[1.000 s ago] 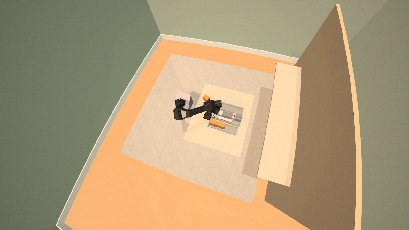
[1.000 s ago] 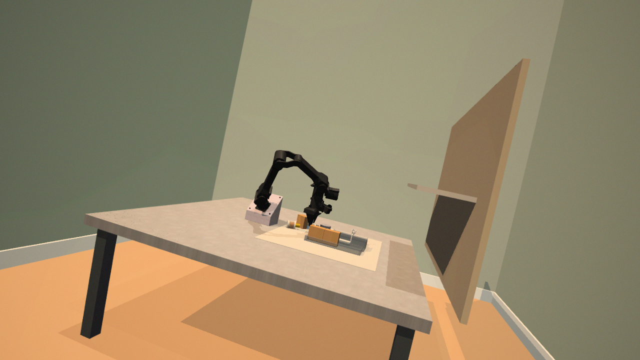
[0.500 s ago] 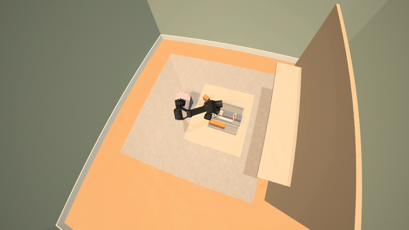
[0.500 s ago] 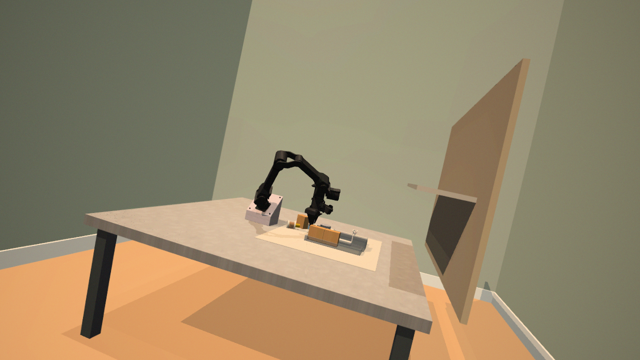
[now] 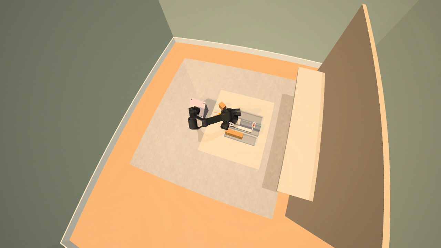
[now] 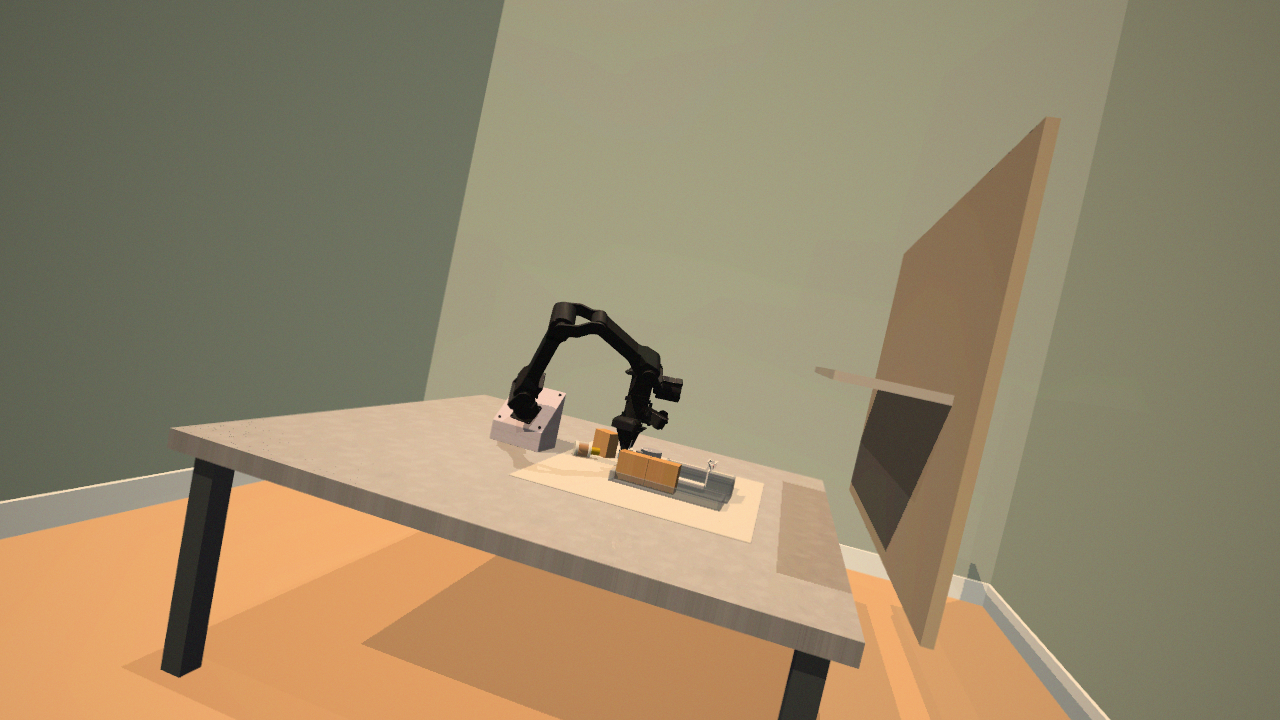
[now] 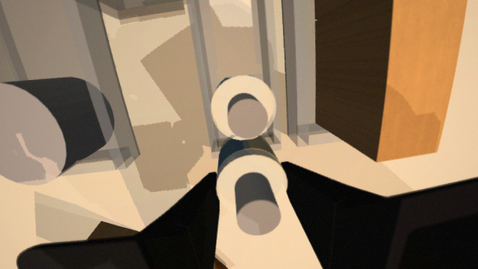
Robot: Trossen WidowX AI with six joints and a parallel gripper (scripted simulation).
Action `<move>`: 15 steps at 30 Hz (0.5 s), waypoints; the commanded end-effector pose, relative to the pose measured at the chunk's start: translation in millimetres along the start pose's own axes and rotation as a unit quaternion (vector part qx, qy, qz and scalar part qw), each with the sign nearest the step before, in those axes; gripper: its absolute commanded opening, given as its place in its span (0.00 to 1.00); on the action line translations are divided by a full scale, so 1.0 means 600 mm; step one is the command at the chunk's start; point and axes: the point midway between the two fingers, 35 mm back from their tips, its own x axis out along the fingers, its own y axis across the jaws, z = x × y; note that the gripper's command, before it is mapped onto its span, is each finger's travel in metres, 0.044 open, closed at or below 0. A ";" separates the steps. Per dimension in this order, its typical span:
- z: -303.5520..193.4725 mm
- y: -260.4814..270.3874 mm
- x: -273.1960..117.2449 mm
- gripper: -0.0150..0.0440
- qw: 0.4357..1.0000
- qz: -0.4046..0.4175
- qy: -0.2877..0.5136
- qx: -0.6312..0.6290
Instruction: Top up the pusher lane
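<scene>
My gripper (image 7: 249,174) (image 6: 624,445) is shut on a jar (image 7: 258,217) with a white shoulder, grey lid and dark blue body. It is held upright at the front end of the sprung lane (image 7: 202,71). The matching jar (image 7: 243,117) (image 5: 231,124) stands in that lane, directly behind the held one, and looks close to it or touching. The clear low front stop (image 7: 274,139) shows beside the held jar; the held jar's base is hidden, so its height over the floor cannot be told. The pusher plate is hidden; a white post with a red mark (image 5: 253,125) stands farther back.
Orange boxes (image 5: 233,133) (image 6: 648,469) (image 7: 418,82) stand in the lane to the right. A wide dark can (image 7: 33,131) stands in the left lane. A loose orange box (image 5: 222,105) (image 6: 605,442) and a jar lying on its side (image 6: 582,448) are near the arm's base.
</scene>
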 end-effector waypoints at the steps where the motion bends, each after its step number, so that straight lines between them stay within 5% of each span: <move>1: 0.012 -0.004 -0.001 0.25 1.000 -0.002 -0.007 0.007; 15: 0.022 -0.005 -0.001 0.25 1.000 -0.002 -0.007 0.007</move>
